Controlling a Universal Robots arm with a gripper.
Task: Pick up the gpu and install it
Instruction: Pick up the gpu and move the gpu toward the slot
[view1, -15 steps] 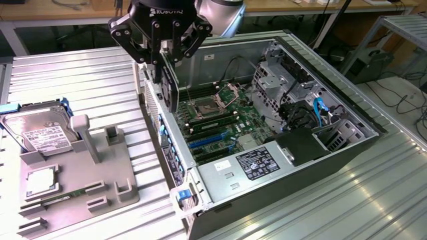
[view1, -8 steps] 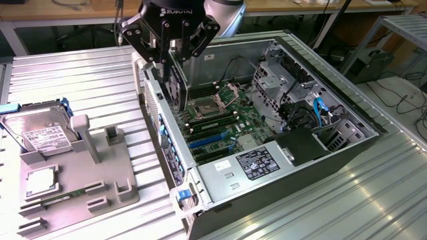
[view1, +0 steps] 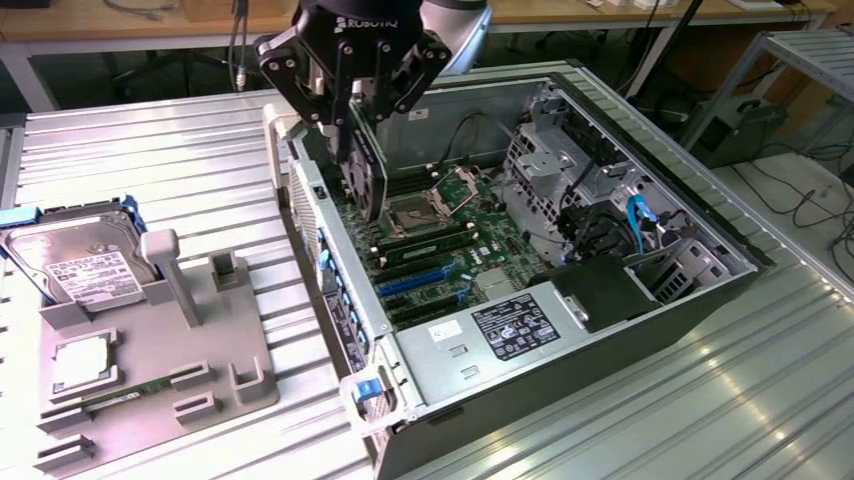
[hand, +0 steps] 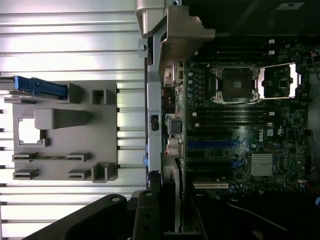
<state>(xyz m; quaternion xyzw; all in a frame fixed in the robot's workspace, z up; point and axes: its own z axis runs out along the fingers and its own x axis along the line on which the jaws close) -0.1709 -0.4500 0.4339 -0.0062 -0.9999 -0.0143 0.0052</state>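
bench (view1: 160, 150): ribbed metal surface under everything, with desks and cables in the background.
fixture (view1: 247, 385): grey holder plate lay at the exterior view's left, well apart from the gripper.
hard drive (view1: 80, 265): silver box with a white label stood tilted in the fixture's far slot.
memory stick (view1: 127, 393): slim green strip lay flat in a near slot of the fixture.
gripper (view1: 358, 132): black, hung over the case's rear edge, fingers pinching the gpu from both sides.
gpu (view1: 363, 178): black card hung upright and edge-down from the gripper, just above the motherboard's rear side, near the case wall; whether it touched a slot could not be told.
case (view1: 694, 200): open computer tower lay on its side on the bench.
motherboard (view1: 447, 250): green board inside the case, with an open processor socket (view1: 454, 190) and blue slots (view1: 420, 282) free.
power supply (view1: 501, 335): grey box with a black label sat at the case's near end.
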